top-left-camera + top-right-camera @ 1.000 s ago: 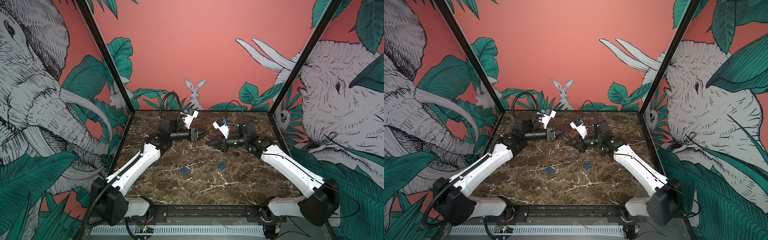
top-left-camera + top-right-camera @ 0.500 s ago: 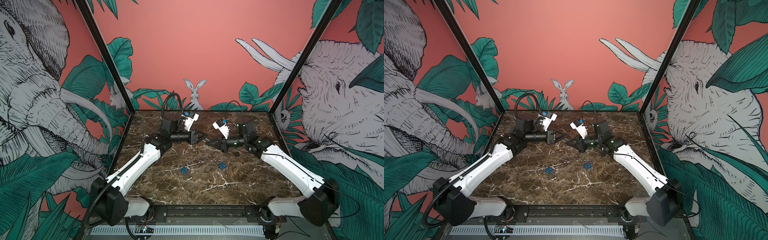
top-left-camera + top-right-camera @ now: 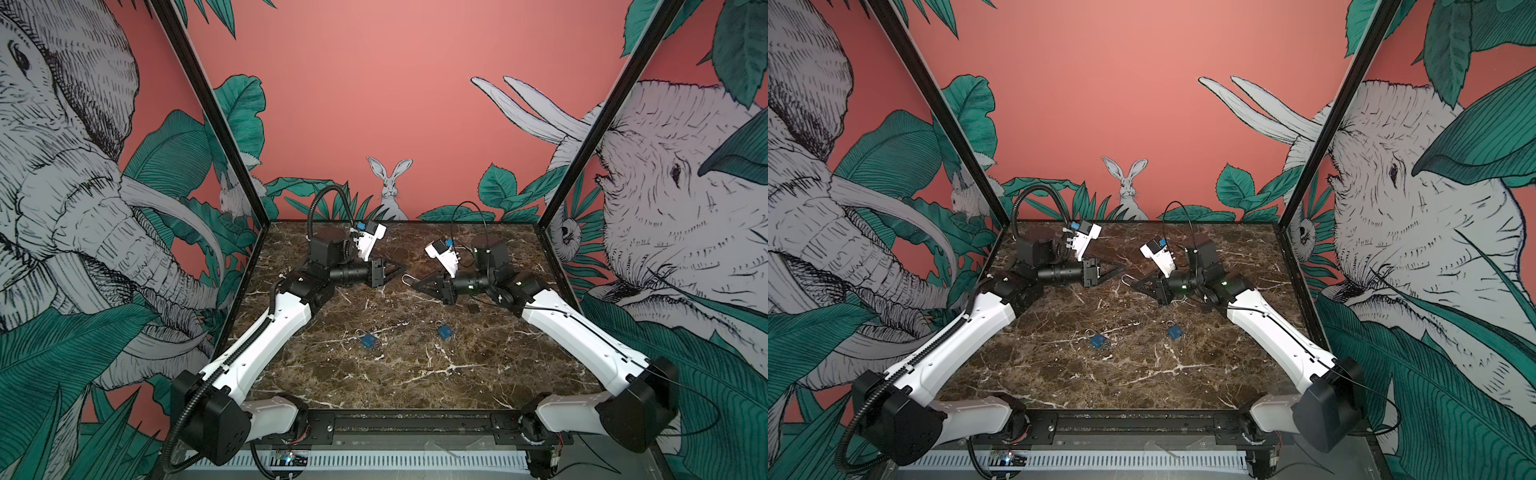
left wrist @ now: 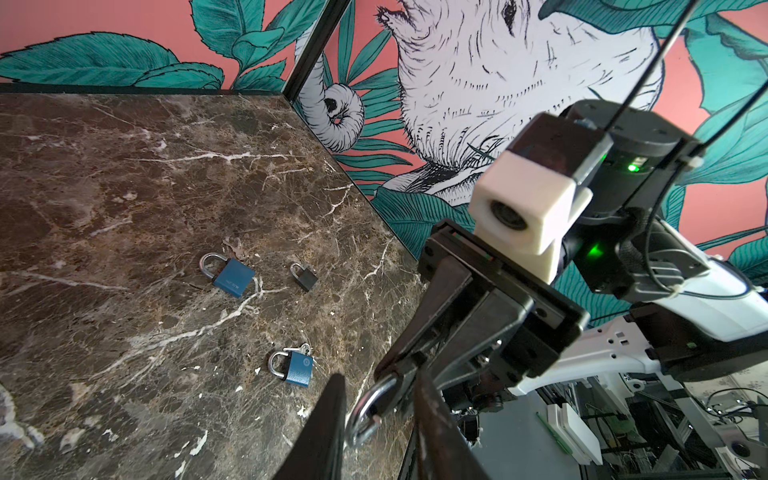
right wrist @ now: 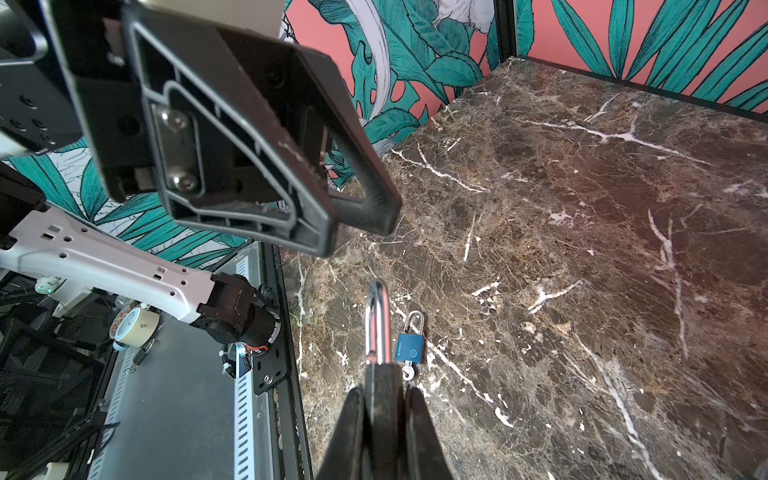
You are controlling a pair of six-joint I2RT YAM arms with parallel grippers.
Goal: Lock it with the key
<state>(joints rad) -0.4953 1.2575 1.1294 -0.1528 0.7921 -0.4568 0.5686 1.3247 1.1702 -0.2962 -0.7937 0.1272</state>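
Right gripper [image 5: 384, 392] clenched on padlock [image 5: 376, 320]; left gripper [image 4: 379, 386] part-open, fingers [image 4: 328, 424] just short of its shackle [image 4: 365, 409]; both raised off table [image 3: 415, 374].

Two blue padlocks [image 3: 368, 340], [image 3: 444, 332] and a black padlock [image 3: 473, 306] lie apart on the marble table [image 3: 415, 374]; a painted rabbit [image 3: 390, 187] decorates the wall [image 3: 374, 83].

Both top views look from high at 6 o'clock toward 12, sharing the whole table [image 3: 395, 374]. Wrist views, close in, face each other.
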